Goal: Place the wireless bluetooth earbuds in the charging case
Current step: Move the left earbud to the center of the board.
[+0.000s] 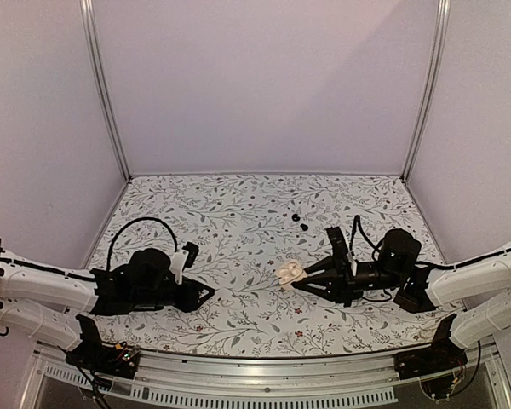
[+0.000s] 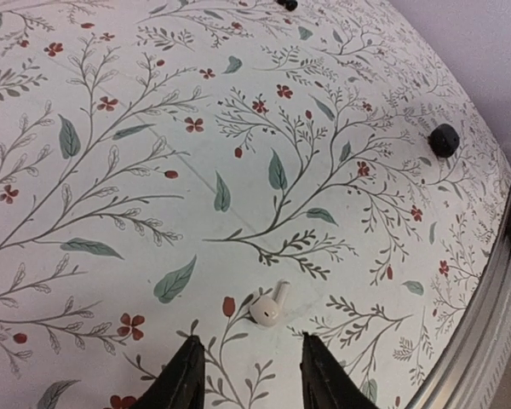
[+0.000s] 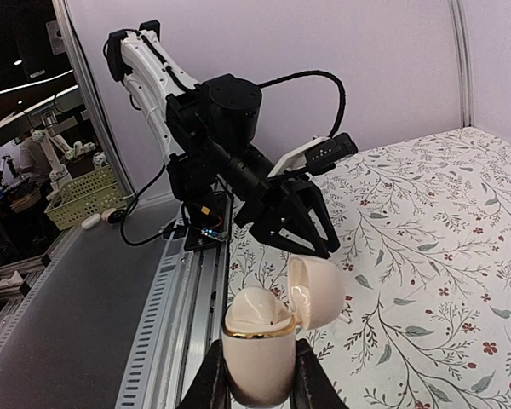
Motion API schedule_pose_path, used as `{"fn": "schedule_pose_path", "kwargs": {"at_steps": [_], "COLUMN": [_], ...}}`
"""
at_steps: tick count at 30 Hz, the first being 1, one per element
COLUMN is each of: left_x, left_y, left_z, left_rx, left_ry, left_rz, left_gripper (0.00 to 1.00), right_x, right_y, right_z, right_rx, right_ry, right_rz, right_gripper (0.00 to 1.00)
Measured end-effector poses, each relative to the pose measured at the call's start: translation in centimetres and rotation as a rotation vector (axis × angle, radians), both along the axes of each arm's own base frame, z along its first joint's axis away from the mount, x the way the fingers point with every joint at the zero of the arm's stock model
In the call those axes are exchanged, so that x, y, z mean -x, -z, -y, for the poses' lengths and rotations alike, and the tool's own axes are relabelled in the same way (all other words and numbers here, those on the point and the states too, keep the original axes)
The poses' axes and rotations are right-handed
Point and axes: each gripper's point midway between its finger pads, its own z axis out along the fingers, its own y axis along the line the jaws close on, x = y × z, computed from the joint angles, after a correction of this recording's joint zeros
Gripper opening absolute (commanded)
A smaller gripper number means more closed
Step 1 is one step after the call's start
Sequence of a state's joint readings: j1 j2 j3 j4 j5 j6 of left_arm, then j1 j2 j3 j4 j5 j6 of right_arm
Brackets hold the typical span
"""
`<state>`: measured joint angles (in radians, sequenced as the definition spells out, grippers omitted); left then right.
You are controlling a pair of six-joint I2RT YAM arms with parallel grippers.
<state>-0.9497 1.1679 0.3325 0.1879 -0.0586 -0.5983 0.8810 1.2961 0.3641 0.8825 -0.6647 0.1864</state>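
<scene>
A small white earbud (image 2: 268, 308) with a short stem lies on the floral table, just ahead of my left gripper (image 2: 251, 341). That gripper's jaws stand apart with nothing between them. Two tiny black rounded buds (image 1: 295, 216) (image 1: 304, 227) lie farther out at mid-table; the left wrist view shows one of these black buds (image 2: 444, 139) at right. My right gripper (image 3: 257, 354) is shut on the cream charging case (image 3: 257, 362), held upright above the table with its lid (image 3: 317, 291) swung open. A pale rounded shape fills the case's top. From above, the case (image 1: 288, 273) is at centre.
A metal rail (image 2: 485, 341) runs along the table's near edge, well away from the white earbud. The left arm (image 3: 238, 153) stands opposite the case in the right wrist view. Lilac walls close in the back and both sides.
</scene>
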Motion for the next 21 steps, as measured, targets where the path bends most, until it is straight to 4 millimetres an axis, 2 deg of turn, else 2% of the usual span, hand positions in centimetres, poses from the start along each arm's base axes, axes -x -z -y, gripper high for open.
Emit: {"fn": "schedule_pose_path", "kwargs": {"at_steps": [5, 15, 21], "left_x": [0.1, 1.1, 1.6], "left_y": [0.4, 3.8, 5.1], "left_z": [-0.1, 0.1, 0.6], "left_rx": [-0.007, -0.088, -0.12], "left_ry": [0.029, 0.117, 0.161], "left_rz": [0.036, 0.005, -0.023], "left_gripper": [0.3, 0.18, 0.1], "right_x": [0.2, 0.0, -0.1], "right_y": [0.2, 0.2, 0.2], "right_z": [0.2, 0.3, 0.4], "right_rx": [0.004, 0.004, 0.005], "right_ry": [0.001, 0.006, 0.009], "right_rz": [-0.003, -0.001, -0.001], "right_gripper": [0.0, 0.0, 0.0]}}
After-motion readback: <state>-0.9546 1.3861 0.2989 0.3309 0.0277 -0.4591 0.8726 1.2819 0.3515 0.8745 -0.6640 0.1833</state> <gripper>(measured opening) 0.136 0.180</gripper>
